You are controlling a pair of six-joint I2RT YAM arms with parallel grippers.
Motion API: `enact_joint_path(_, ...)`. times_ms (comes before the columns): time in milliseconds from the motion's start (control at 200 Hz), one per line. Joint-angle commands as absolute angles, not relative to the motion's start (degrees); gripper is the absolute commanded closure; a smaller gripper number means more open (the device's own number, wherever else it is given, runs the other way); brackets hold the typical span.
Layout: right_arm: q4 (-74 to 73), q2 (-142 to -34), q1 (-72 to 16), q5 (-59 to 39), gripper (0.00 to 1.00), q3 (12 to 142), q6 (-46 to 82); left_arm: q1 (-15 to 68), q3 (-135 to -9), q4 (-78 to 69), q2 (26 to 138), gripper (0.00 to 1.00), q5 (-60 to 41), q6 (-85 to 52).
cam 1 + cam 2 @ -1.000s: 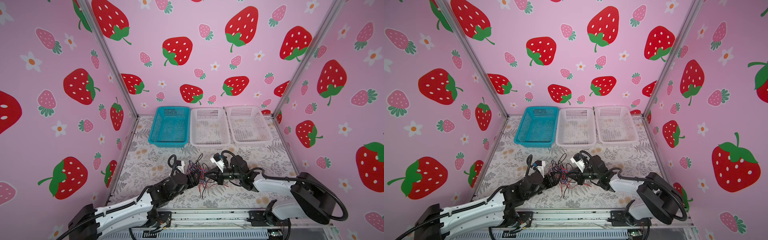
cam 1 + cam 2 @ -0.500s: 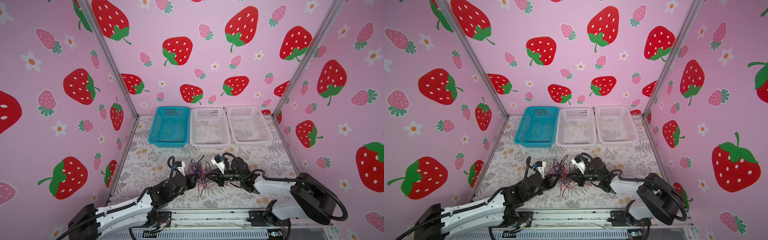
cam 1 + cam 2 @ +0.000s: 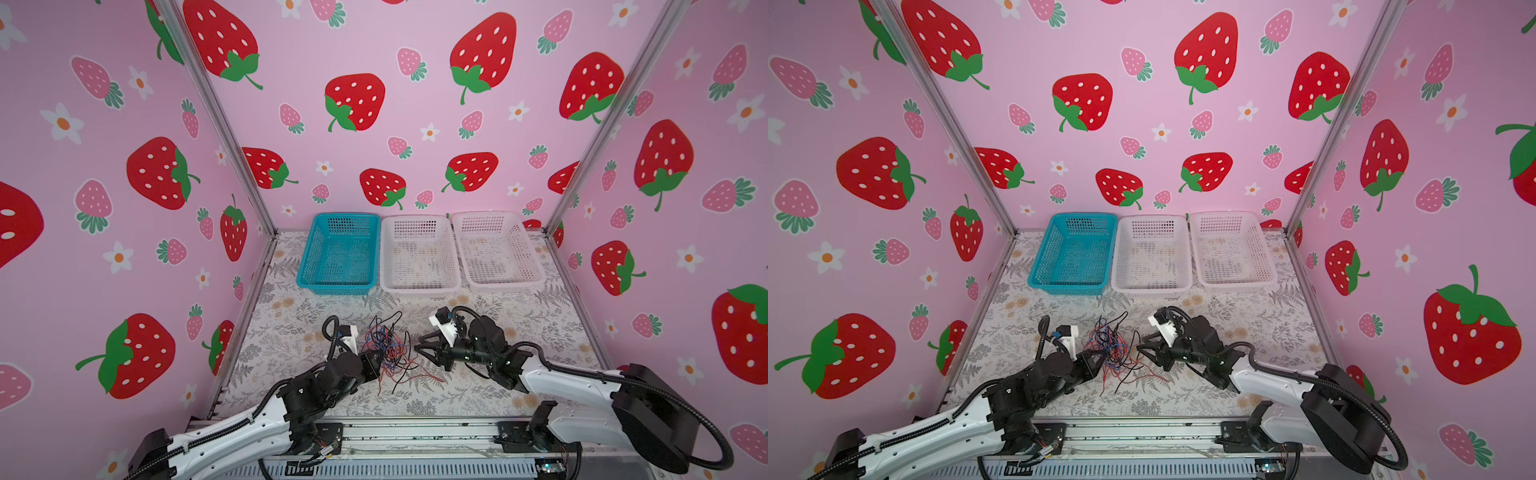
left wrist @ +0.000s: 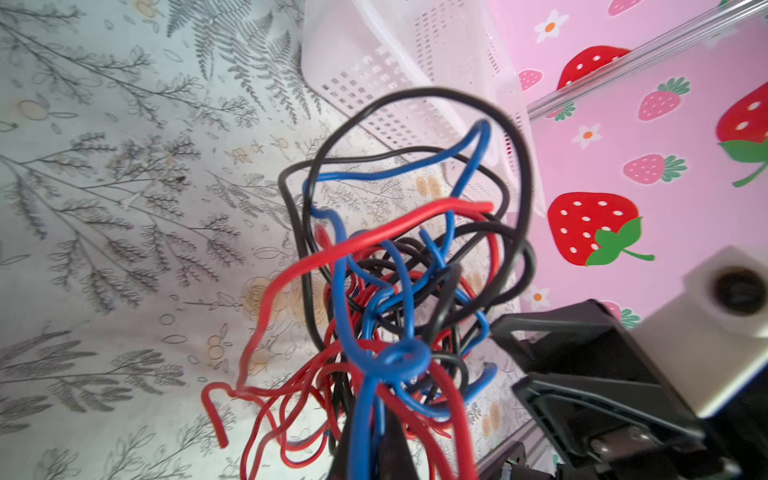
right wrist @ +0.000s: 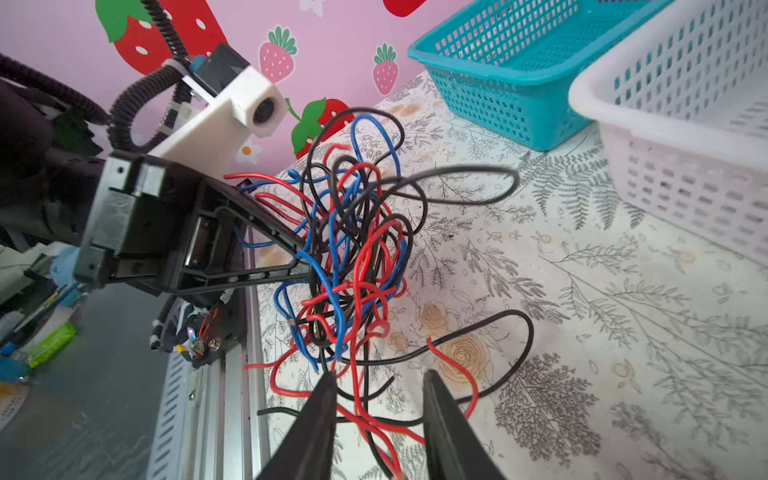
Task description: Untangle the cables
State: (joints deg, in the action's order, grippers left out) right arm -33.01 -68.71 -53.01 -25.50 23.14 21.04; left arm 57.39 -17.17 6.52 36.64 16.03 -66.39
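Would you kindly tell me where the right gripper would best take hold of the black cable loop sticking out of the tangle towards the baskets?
Probably its far bend: there the black cable loop stands clear of the other cables. The open right gripper should come in from the right, jaws across the strand, while the left gripper holds them.

The tips of the left hand (image 5: 309, 255) are sitting buried among the cables (image 5: 357, 249), hiding which strands they are pinching. The right hand (image 5: 378, 380) is showing fingers (image 5: 320, 415) cut off by the wrist view's edge. Strands closest in the left wrist view are blurring.
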Motion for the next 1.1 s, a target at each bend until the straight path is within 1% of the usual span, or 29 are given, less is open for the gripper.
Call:
enact_joint_path(0,-33.64,-66.44,-52.93,-26.41,0.60,22.41,19.92,57.17,-20.00,11.40,38.11,1.00,16.74,-66.88)
enact_joint_path(80,-35.92,-66.73,-52.97,-29.99,0.59,22.81,21.14,57.13,-21.37,11.16,40.69,1.00,15.38,-66.09)
enact_joint_path(155,-36.63,-69.54,-52.95,-32.44,0.59,25.24,23.44,57.24,-22.72,10.00,43.54,1.00,13.97,-64.53)
enact_joint_path(340,-34.81,-78.72,-53.05,-33.09,0.64,32.24,30.84,57.52,-26.63,7.97,50.32,1.00,11.44,-61.18)
enact_joint_path(470,-34.72,-81.34,-53.44,-32.54,0.66,34.66,32.97,57.83,-27.66,6.96,52.42,1.00,11.07,-60.51)
enact_joint_path(515,-34.14,-81.94,-53.72,-31.32,0.69,35.02,32.36,57.83,-27.69,6.47,52.60,1.00,10.99,-60.47)
enact_joint_path(695,-33.87,-84.92,-53.85,-28.87,0.84,34.07,30.82,57.96,-28.07,6.72,52.30,1.00,10.90,-59.84)
enact_joint_path(885,-34.17,-83.63,-53.73,-27.28,1.00,31.93,29.18,58.01,-28.31,10.81,49.55,1.00,13.43,-59.85)
enact_joint_path(1035,-34.52,-82.36,-53.78,-26.82,1.00,30.64,28.52,57.92,-27.61,12.01,46.87,1.00,15.33,-60.30)
enact_joint_path(1095,-34.03,-80.81,-53.57,-24.58,1.00,29.96,28.44,57.92,-27.84,13.33,46.20,1.00,15.63,-60.23)
